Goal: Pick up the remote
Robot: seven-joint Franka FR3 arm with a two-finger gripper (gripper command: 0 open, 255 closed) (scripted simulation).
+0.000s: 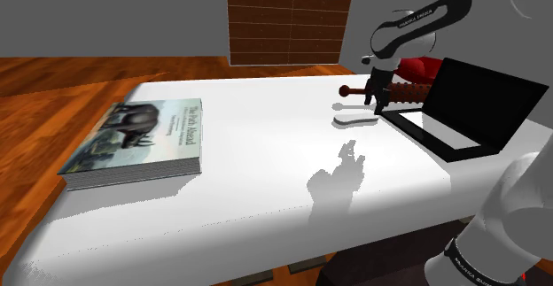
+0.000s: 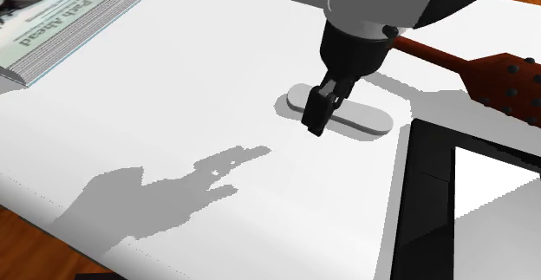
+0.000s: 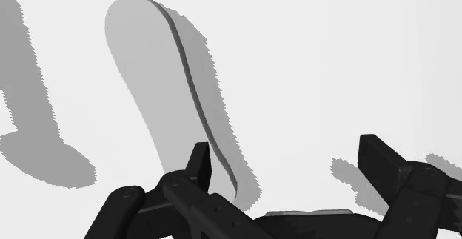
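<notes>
Gripper [image 3: 285,152] fingers stand wide apart above the desk [image 2: 217,79]; the pale remote [image 2: 368,118] lies flat at centre frame in the second exterior view, unheld. I judge this the approach step: next, centre, descend, close.

Thick book with a pictured cover [image 2: 65,18] reads "The Path Ahead" in dark letters, with a smaller line beneath it that is too small to read; white robot arm [image 1: 425,19] has tiny white lettering on its dark bands, not legible.
</notes>
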